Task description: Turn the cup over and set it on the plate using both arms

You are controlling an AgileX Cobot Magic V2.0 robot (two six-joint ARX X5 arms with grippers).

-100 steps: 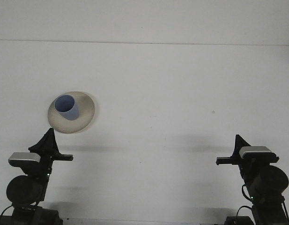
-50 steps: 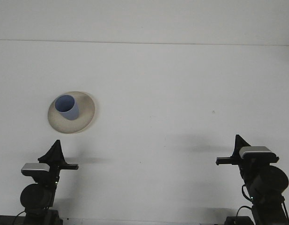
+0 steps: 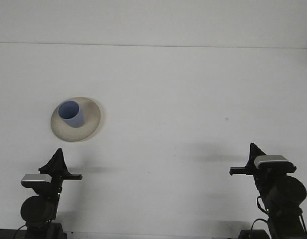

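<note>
Overhead, plain white table (image 3: pixel 183 99), pale wall (image 3: pixel 153 20) behind

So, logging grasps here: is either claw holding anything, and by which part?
Nothing is held. The blue cup stands upright on the plate, apart from both claws.

The scene is covered by a single front view, set high behind the two arms and aimed forward and down over the white table (image 3: pixel 183 99). The table is seen from well back, its far edge lying across the top of the frame, while the left arm (image 3: pixel 41 199) and right arm (image 3: pixel 275 191) are cut off at the bottom corners. No second view is given, so no part is shared.
</note>
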